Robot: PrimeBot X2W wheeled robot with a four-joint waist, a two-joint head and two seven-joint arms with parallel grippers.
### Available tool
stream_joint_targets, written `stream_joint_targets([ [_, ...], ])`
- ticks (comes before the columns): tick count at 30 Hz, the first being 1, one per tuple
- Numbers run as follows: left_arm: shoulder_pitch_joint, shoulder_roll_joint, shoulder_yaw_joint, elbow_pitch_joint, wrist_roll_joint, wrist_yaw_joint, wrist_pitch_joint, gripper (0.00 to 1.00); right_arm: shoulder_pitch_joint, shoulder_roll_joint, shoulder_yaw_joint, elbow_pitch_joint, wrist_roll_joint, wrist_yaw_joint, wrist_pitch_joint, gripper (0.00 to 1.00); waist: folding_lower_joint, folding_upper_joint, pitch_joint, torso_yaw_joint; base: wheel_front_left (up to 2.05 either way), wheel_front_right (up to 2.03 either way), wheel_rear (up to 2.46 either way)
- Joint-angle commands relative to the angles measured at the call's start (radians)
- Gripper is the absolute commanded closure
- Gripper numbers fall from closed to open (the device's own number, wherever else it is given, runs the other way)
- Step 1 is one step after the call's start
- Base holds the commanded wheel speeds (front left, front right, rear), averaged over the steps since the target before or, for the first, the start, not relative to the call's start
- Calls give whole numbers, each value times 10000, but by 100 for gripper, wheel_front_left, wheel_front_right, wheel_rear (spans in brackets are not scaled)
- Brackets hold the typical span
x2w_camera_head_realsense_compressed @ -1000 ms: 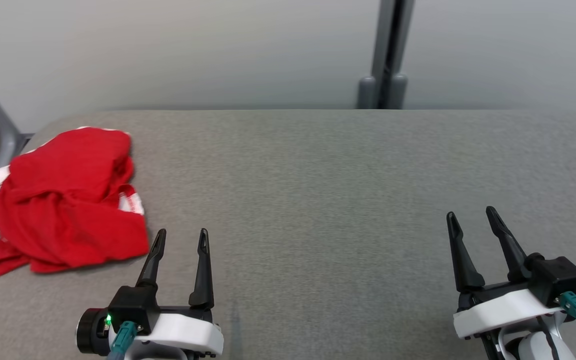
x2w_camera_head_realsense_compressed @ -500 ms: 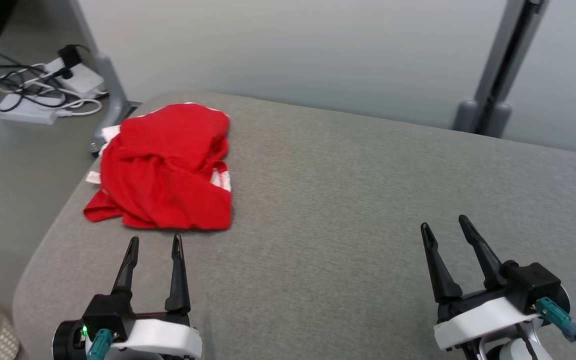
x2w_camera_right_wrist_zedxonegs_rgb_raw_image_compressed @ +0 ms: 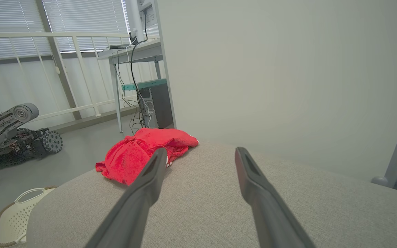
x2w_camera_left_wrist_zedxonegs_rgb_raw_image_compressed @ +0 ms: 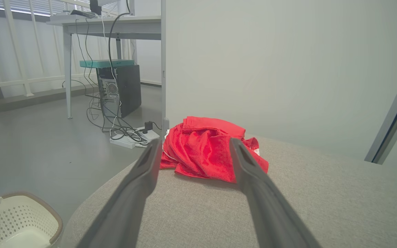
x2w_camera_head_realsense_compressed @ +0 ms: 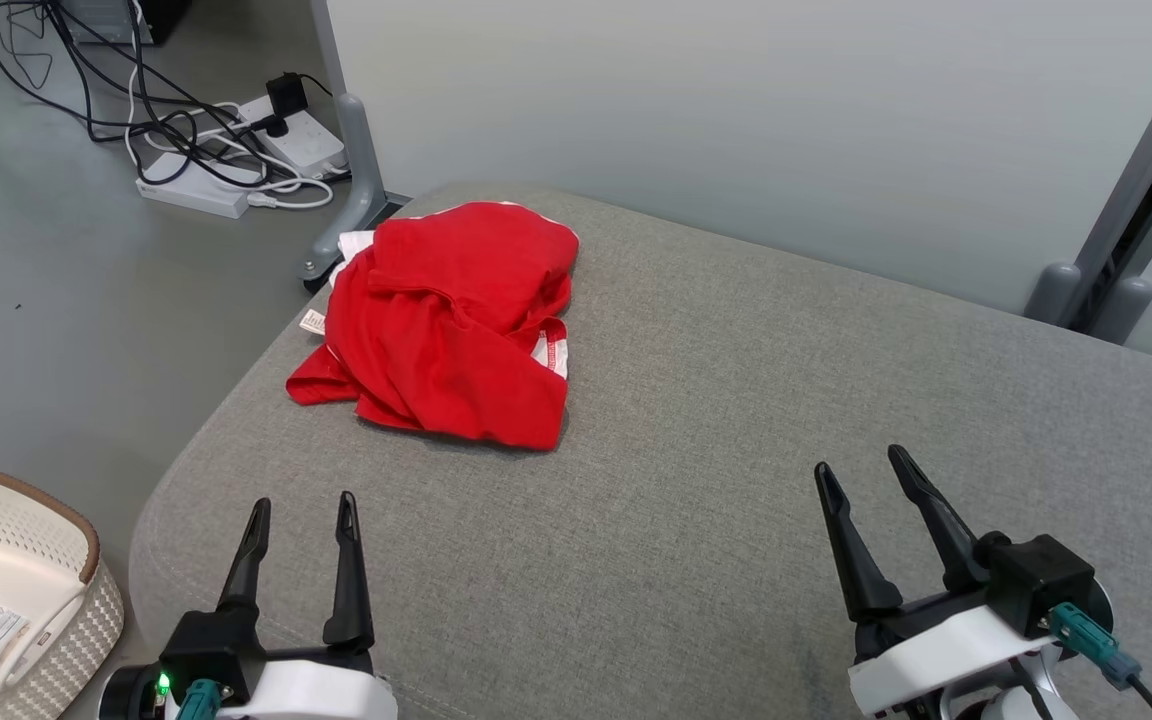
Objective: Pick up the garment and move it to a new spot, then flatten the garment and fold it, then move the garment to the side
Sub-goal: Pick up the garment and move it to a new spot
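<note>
Red garment [x2w_camera_head_realsense_compressed: 451, 325] crumpled in heap at far-L corner of grey bench [x2w_camera_head_realsense_compressed: 736, 400], close to edge, nothing touching it. L fingers [x2w_camera_head_realsense_compressed: 346, 570] spread wide, empty, at near-L edge of bench, pointing toward garment, well apart from it. R fingers [x2w_camera_head_realsense_compressed: 848, 555] also wide, empty, near-R over bare bench. White basket [x2w_camera_head_realsense_compressed: 76, 625] on floor by near-L corner; cables [x2w_camera_head_realsense_compressed: 166, 120] on floor beyond bench.

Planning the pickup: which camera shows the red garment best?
Head view: whole garment, unobstructed, from above. Left wrist sees it side-on, fingers overlapping both edges; right wrist, side-on, one finger covering its edge.
</note>
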Motion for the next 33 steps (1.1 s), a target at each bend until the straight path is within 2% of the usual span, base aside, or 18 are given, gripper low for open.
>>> stream_joint_targets([
  [1,-21,24,26,-59,27,27,-14,0,-41,-82,-9,51,53,-3,-53,0,0,0,23,13,0,0,0],
  [20,-111,29,19,-44,-161,109,-14,0,-20,-76,-104,66,-38,-3,-53,0,0,0,153,4,0,0,0],
  [27,-325,29,140,65,-500,108,-14,0,-236,-77,-178,-42,-267,-3,-53,0,0,0,654,-152,0,0,0],
  [33,-1010,27,343,306,-983,-172,-11,0,-719,-81,-281,-132,-775,-3,33,0,0,0,1605,-460,0,0,0],
])
